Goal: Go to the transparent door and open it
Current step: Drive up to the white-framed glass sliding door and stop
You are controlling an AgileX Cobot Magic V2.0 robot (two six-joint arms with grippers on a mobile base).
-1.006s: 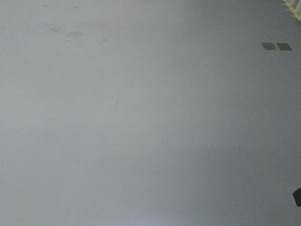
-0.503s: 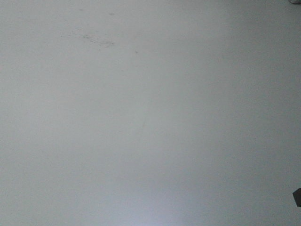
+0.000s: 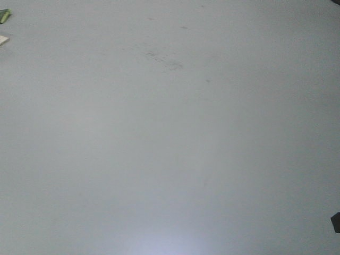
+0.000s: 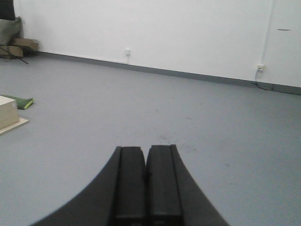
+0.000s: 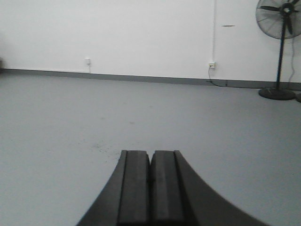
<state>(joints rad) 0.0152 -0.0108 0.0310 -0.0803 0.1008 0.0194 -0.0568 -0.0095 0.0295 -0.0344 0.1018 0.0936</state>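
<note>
The transparent door is out of view in every frame. My left gripper is shut, its two black pads pressed together with nothing between them, pointing over bare grey floor toward a white wall. My right gripper is likewise shut and empty, also aimed at the white wall across open floor. The front view shows mostly grey floor with a patch of dark scuff marks.
A pale wooden box on a board and a green bag lie at the left; both show at the front view's top-left corner. A pedestal fan stands at the right by the wall. Wall sockets sit above the grey skirting.
The floor scuff marks have slid right and down in the front view. The two dark floor patches and striped tape at top right have left the frame; the box and green bag entered at top left.
</note>
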